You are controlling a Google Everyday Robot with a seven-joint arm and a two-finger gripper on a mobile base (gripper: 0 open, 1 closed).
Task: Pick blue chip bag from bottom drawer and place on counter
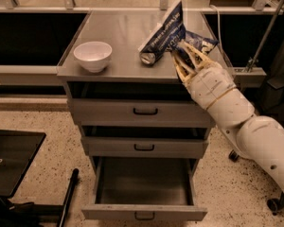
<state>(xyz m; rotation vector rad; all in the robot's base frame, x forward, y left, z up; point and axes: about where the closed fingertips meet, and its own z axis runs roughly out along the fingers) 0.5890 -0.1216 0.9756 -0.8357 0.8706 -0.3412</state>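
The gripper (182,49) is positioned over the right-hand part of the counter (118,37), at the end of a white arm (236,112) that enters from the lower right. Its tan fingers (179,63) are closed on the lower right portion of the blue chip bag (166,28), pinching the foil between them.

The blue chip bag stands upright and tilted, with one corner pointing up towards the rear of the counter. Whether its lower edge touches the counter surface cannot be determined.

Adjacent items on the counter:
- A soda can (148,57) lies directly below and behind the bag. The bag covers most of it and only its metal end is visible, just beside the gripper.
- A white bowl (93,56) stands upright on the front left area, well apart from the bag and the gripper.

Cabinet state:
- The bottom drawer (144,213) is pulled out fully, with its grey interior exposed.
- The middle drawer (144,147) and the top drawer (144,111) are closed.

Surroundings: a flat black tray (14,160) lies on the speckled floor to the left of the cabinet, and a black rod (68,197) lies between it and the open bottom drawer.
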